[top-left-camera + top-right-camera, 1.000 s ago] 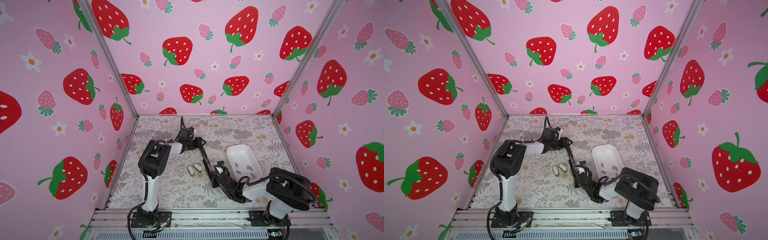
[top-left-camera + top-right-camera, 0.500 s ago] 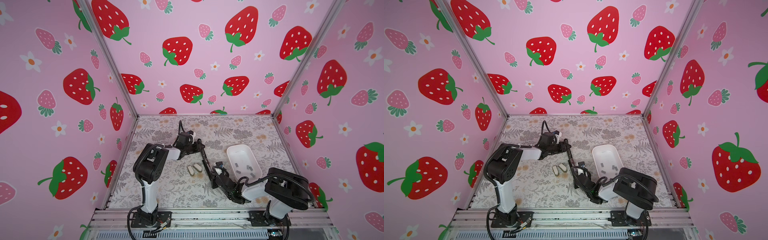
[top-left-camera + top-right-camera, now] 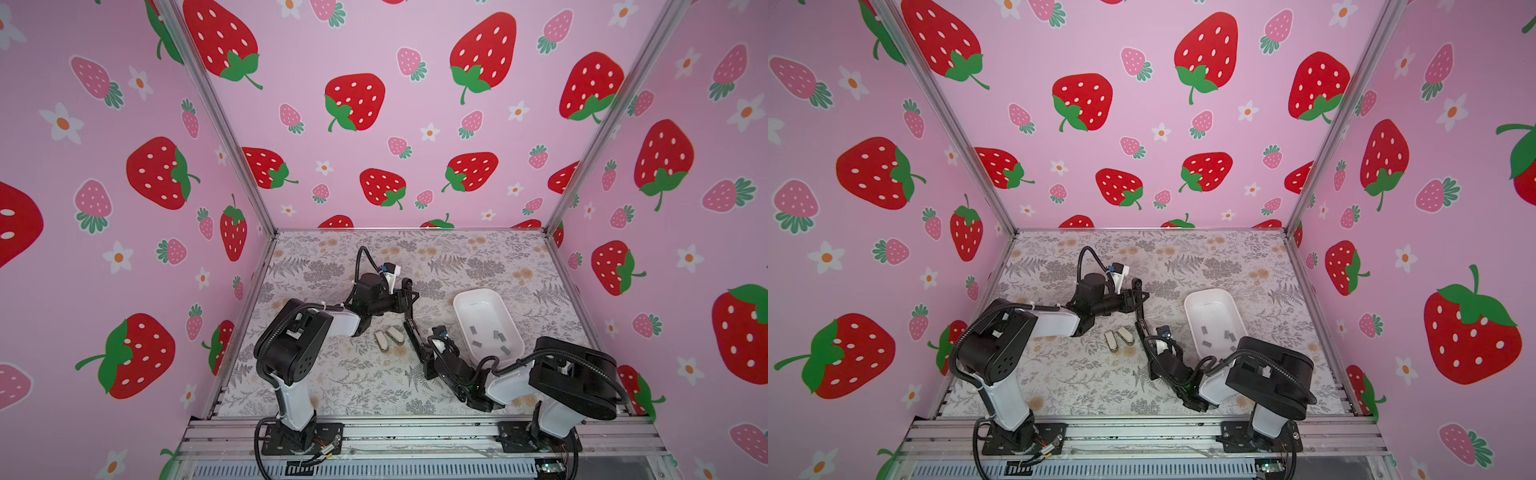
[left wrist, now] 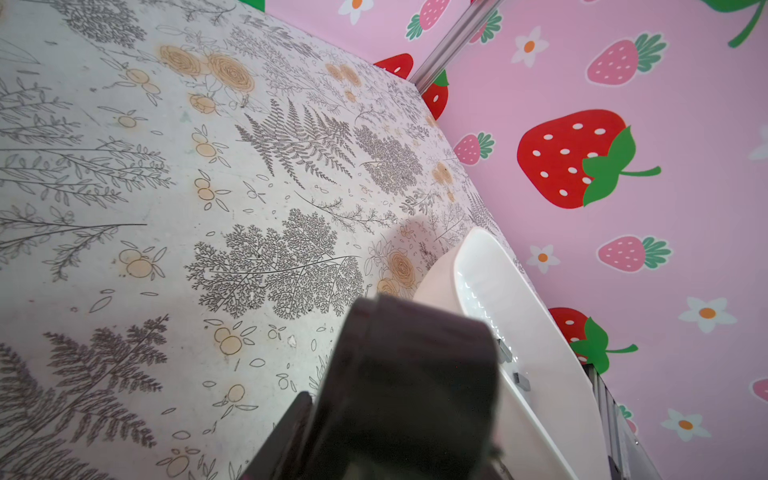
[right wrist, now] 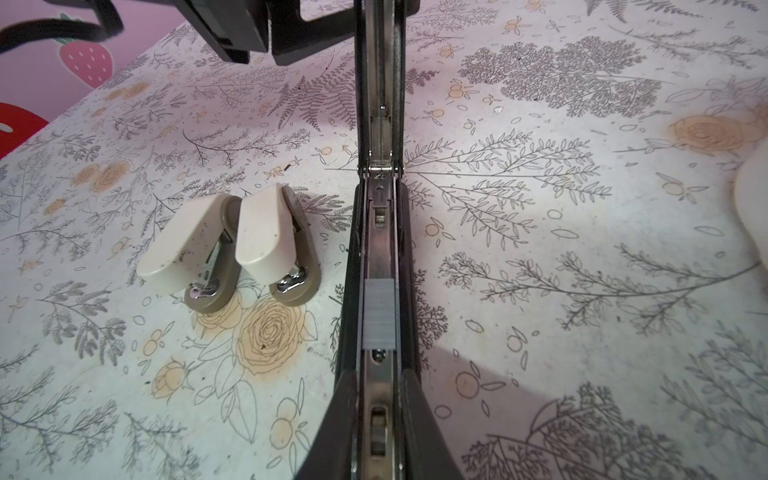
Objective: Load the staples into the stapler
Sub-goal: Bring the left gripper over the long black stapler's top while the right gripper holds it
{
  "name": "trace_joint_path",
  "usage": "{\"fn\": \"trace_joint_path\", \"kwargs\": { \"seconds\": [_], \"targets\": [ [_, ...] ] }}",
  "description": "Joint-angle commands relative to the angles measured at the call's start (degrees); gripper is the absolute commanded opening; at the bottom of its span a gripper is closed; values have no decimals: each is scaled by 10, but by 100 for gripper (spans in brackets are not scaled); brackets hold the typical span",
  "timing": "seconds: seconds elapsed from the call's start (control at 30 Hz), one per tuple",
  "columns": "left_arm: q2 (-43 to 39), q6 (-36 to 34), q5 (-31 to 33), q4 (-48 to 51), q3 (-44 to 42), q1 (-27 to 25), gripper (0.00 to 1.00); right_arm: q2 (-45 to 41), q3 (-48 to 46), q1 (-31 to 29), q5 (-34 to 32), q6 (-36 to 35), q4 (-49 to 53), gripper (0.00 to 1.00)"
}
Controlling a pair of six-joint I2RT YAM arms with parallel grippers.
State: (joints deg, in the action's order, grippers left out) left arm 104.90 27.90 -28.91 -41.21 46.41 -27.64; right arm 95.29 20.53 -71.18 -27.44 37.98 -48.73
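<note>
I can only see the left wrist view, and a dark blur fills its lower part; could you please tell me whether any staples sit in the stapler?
Observer: Yes. The right wrist view shows one grey staple strip lying in the open channel of the black stapler.
Operator: Thank you. What is holding that stapler?
Observer: The right gripper is shut on its base, a finger on each side.
Operator: Is anything else close by?
Observer: Two small beige staplers lie side by side next to it, neither held.
</note>
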Motion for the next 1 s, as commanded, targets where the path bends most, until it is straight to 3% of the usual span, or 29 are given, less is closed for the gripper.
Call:
{"fn": "trace_joint_path", "kwargs": {
  "seconds": [0.0,0.17,0.37,0.57,0.8,0.97],
  "targets": [
    [-9,-39,-1,-66,-20,-8,48,15,-14,-9,15,-12,2,4],
    [-9,-64,2,-111,-44,-16,48,16,-20,-14,9,-23,-13,8],
    [-23,-98,19,-116,-62,-28,48,-5,-23,-27,-10,-30,-2,22],
    [-33,-118,26,-118,-73,-34,48,-21,-21,-44,-34,-34,17,29],
    [-42,-133,25,-135,-88,-41,48,-24,-21,-55,-50,-36,19,29],
    [-44,-148,25,-140,-95,-46,48,-26,-24,-58,-61,-35,19,21]
  ]
}}
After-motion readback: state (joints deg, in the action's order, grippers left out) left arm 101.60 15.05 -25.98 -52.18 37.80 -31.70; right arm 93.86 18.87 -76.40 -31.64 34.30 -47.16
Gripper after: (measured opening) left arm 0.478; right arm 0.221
